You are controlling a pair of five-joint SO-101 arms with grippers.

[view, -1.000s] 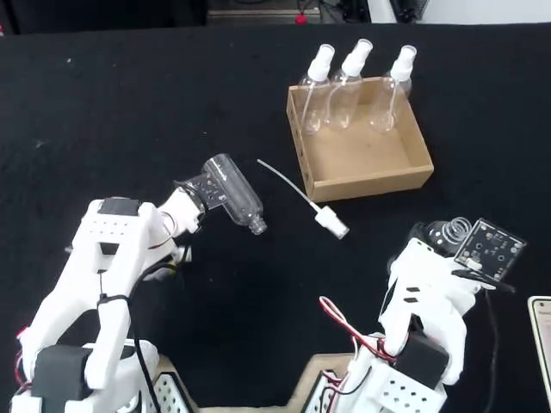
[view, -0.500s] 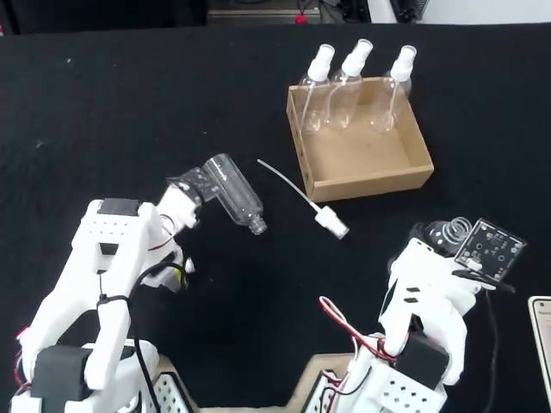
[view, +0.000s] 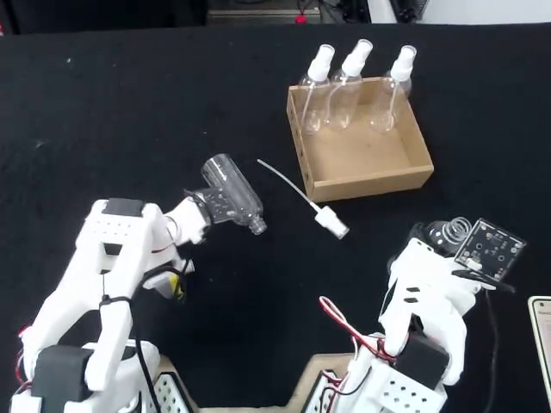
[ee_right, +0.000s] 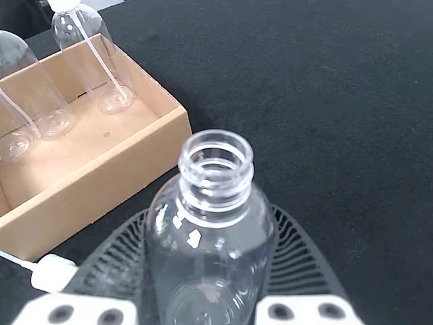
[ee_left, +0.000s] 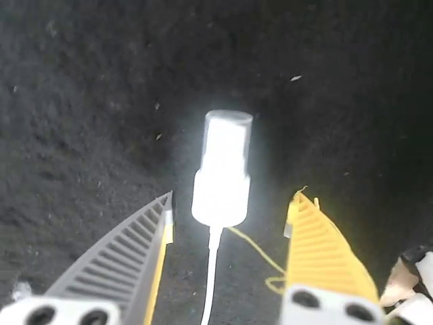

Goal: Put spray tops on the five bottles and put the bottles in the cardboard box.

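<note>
An uncapped bottle [view: 234,196] is gripped by the right gripper [view: 209,205] near the cardboard box [view: 366,184] on the counter [view: 129,103]. Three capped bottles [view: 343,90] are stood in that box. The left gripper [ee_left: 231,200] is held open around a spray top [ee_left: 220,169], which is not touched.

Spray top [ee_left: 220,177] glaring white, glints on bottle [ee_right: 210,223]; table [view: 129,103] dark

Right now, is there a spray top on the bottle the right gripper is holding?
No, the clear bottle has a bare, open threaded neck with nothing on it.
</note>
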